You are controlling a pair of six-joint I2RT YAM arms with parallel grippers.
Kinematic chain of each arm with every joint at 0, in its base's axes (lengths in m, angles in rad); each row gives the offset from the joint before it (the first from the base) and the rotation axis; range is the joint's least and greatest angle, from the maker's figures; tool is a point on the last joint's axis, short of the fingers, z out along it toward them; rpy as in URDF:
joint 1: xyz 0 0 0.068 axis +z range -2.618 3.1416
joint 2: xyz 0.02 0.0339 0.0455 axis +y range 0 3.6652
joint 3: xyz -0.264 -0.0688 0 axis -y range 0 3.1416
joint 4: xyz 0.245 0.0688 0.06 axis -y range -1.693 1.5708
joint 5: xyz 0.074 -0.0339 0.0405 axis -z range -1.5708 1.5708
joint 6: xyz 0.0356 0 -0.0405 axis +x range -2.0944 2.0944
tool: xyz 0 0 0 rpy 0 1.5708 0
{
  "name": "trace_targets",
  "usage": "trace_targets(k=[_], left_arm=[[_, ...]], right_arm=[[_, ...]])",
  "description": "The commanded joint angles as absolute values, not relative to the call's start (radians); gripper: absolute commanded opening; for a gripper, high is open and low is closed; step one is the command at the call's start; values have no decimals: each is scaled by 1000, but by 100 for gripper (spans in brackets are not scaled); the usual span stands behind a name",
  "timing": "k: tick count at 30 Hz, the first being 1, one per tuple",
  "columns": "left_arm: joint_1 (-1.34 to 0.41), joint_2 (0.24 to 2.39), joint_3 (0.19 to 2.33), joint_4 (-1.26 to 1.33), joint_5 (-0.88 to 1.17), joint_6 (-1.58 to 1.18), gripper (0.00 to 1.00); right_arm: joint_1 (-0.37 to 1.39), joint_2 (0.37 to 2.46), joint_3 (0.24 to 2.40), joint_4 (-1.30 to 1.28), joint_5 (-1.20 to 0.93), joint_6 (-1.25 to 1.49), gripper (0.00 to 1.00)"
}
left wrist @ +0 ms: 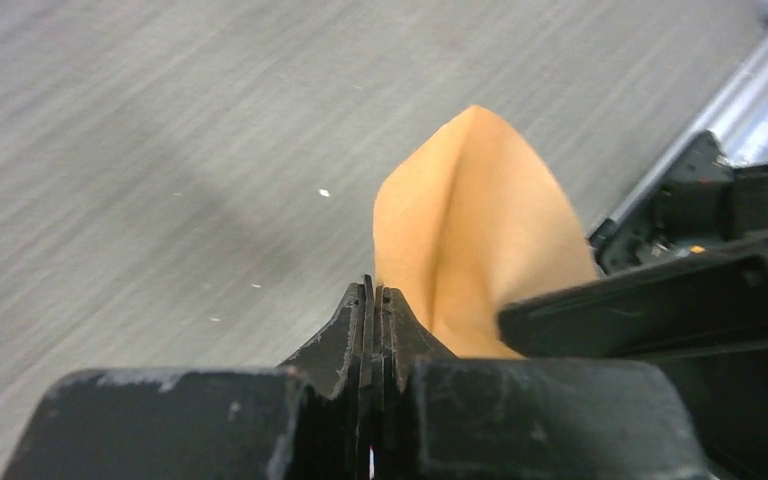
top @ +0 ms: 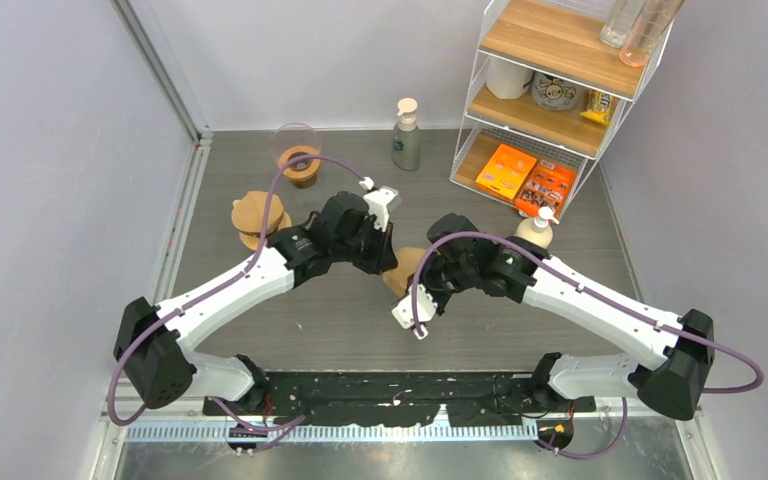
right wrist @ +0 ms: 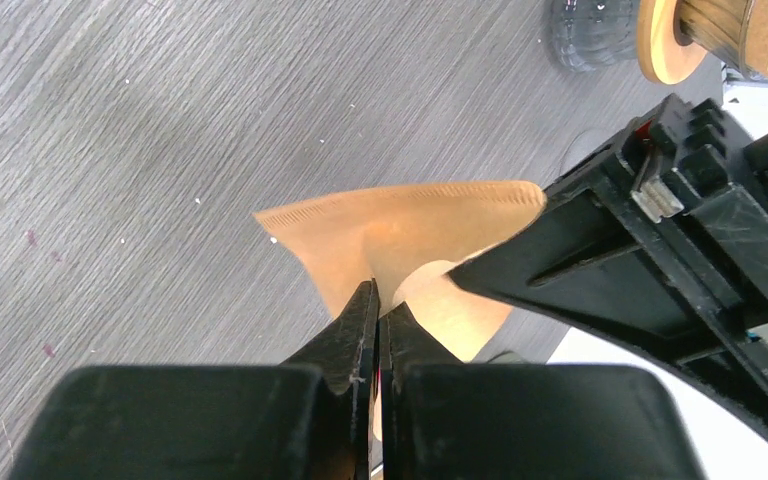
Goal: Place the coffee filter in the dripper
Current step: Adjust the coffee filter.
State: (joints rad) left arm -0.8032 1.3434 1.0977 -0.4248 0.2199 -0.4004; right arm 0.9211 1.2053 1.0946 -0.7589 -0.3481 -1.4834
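1. At the middle of the table (top: 340, 320), the left gripper (left wrist: 373, 295) and the right gripper (right wrist: 377, 295) are brought tip to tip over the grey surface.
2. The right gripper is clenched on the coffee filter (top: 403, 268); in the right wrist view, a strip of tan paper is seen between its closed jaws, and the ridged seam of the filter is spread out just beyond the tips.
3. The left gripper's jaws are pressed tightly together. The filter is seen lying against the tip of one finger, but whether paper is caught between the jaws cannot be told.
4. The filter is held clear of the table between the two grippers, partly folded, with a crease down its middle in the left wrist view.
5. Toward the back left of the table, apart from the filter, a glass dripper (top: 298, 160) with a brown collar is set upright.
6. Just in front of the dripper, beside the left arm, a wooden holder (top: 260, 218) is placed.
7. At the back centre, a pump bottle (top: 407, 135) is stood.
8. At the back right, a wire shelf (top: 550, 90) with wooden boards is positioned, with orange boxes (top: 525, 175) on its lowest board.
9. A second, paler bottle (top: 537, 228) is seen just behind the right arm, near the foot of the shelf.
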Motion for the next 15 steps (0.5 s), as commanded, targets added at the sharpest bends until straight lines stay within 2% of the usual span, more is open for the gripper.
trace_targets(k=[1, 11, 13, 15], left_arm=[[-805, 1291, 1150, -423, 15, -286, 0], [-805, 1218, 1129, -379, -115, -177, 0], [-805, 1206, 1124, -369, -95, -171, 0], [-807, 1189, 1105, -350, -66, -168, 0]], right_arm=[[930, 1217, 1150, -795, -342, -1486, 5], [929, 1207, 1160, -819, -371, -1503, 5], [930, 1206, 1156, -799, -359, -1485, 12], [930, 1200, 1141, -751, -333, -1448, 27]])
